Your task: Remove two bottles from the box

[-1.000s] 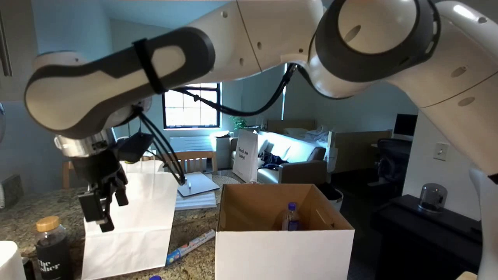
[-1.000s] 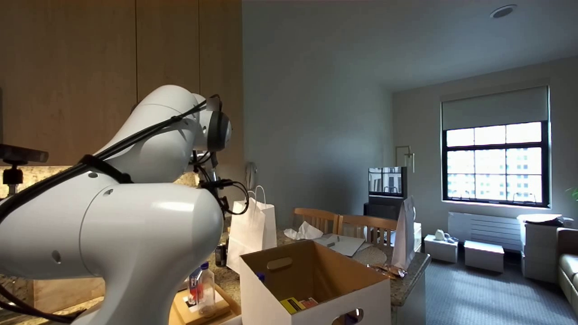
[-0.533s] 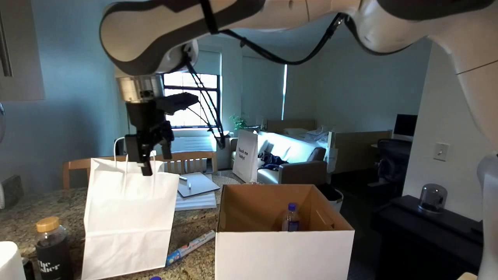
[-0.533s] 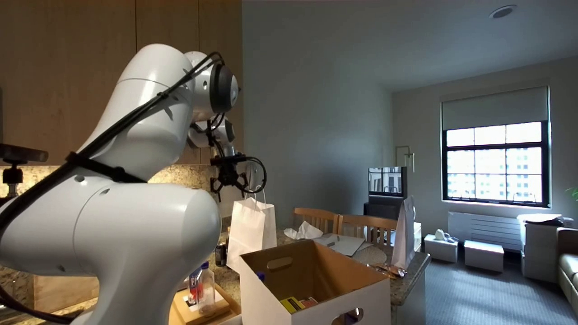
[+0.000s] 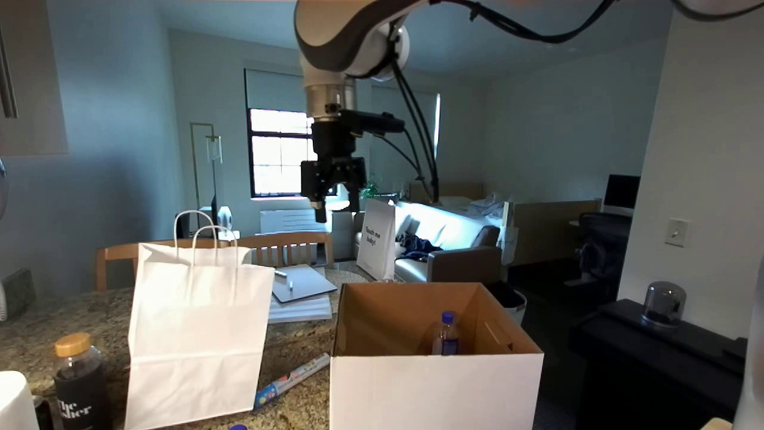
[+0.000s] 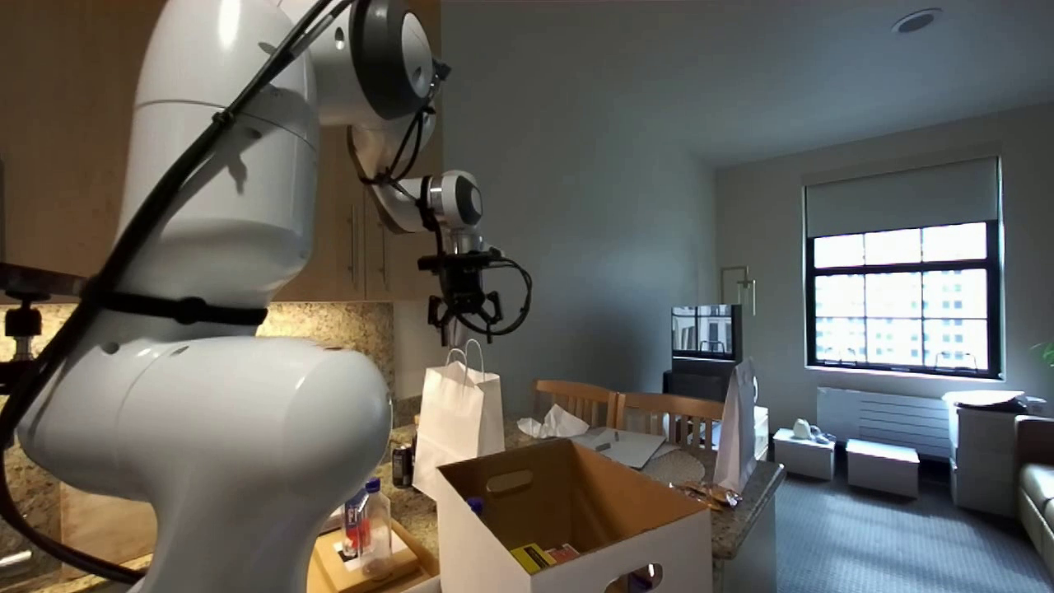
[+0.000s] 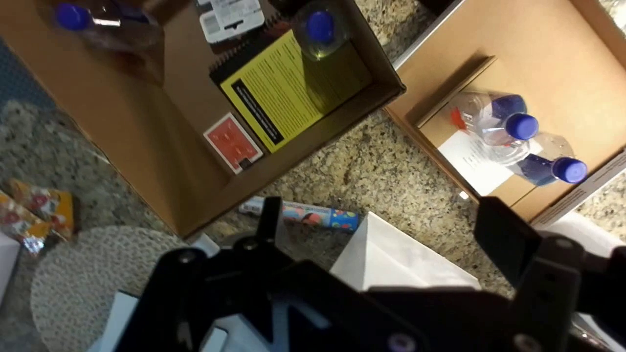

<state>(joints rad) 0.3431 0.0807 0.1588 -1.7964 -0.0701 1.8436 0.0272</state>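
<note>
The box (image 5: 436,391) is white outside and brown inside, with its top open; it also shows in an exterior view (image 6: 494,548) and the wrist view (image 7: 146,166). A clear bottle (image 5: 446,341) with a blue-purple cap stands inside it. The wrist view shows two bottles in the box, one (image 7: 320,29) at a corner and one (image 7: 122,36) at the far wall. Two more bottles (image 6: 376,527) stand in a low cardboard tray outside the box, also in the wrist view (image 7: 521,127). My gripper (image 5: 338,206) is open and empty, high above the counter beside the box.
A white paper bag (image 5: 200,334) with handles stands beside the box, below my gripper. A colourful tube (image 5: 292,379) lies between them. A dark bottle with an orange lid (image 5: 77,382) stands at the edge. A yellow notebook (image 7: 279,93) and red card pack (image 7: 232,142) lie inside the box.
In the exterior views my gripper has risen from beside the white bag and moved across toward the box, staying empty. The box, bottles and bag have not moved.
</note>
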